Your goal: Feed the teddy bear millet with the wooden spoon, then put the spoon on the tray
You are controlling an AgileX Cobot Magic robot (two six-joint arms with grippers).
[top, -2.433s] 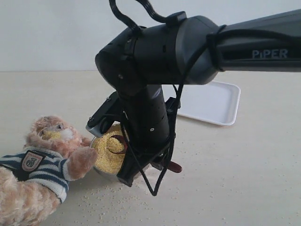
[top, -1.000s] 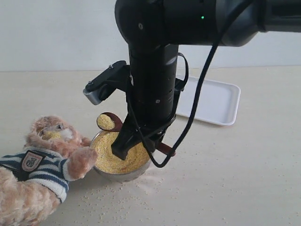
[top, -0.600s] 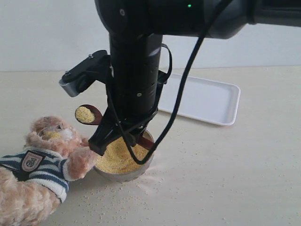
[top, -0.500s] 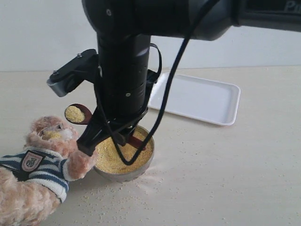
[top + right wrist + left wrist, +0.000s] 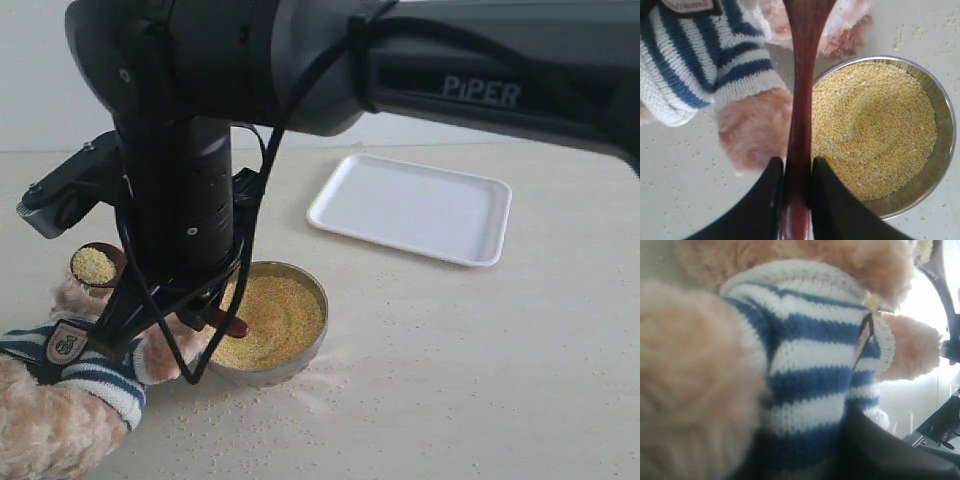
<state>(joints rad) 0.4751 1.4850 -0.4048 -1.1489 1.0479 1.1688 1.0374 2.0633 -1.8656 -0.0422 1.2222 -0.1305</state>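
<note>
My right gripper (image 5: 798,167) is shut on the handle of the wooden spoon (image 5: 802,90). In the exterior view the spoon's round bowl (image 5: 95,265) holds a heap of millet and hovers just above the teddy bear's head, which the arm hides. The teddy bear (image 5: 60,420) lies at the lower left in its striped shirt (image 5: 705,65). More millet (image 5: 275,315) fills the steel bowl (image 5: 318,300) beside the bear's paw (image 5: 755,130). The white tray (image 5: 410,205) lies beyond, with nothing on it. The left wrist view is filled by the bear's shirt (image 5: 815,365); its fingers are blurred dark shapes.
Loose grains (image 5: 250,425) are scattered on the beige table in front of the bowl and beside the bear. The right arm's thick black body (image 5: 180,200) stands over the bear and the bowl's left side. The left arm is out of the exterior view.
The right arm has lifted the spoon out of the bowl full of millet and swung it leftward, from above the bowl to over the bear's head. Bear, bowl and tray stayed put.
</note>
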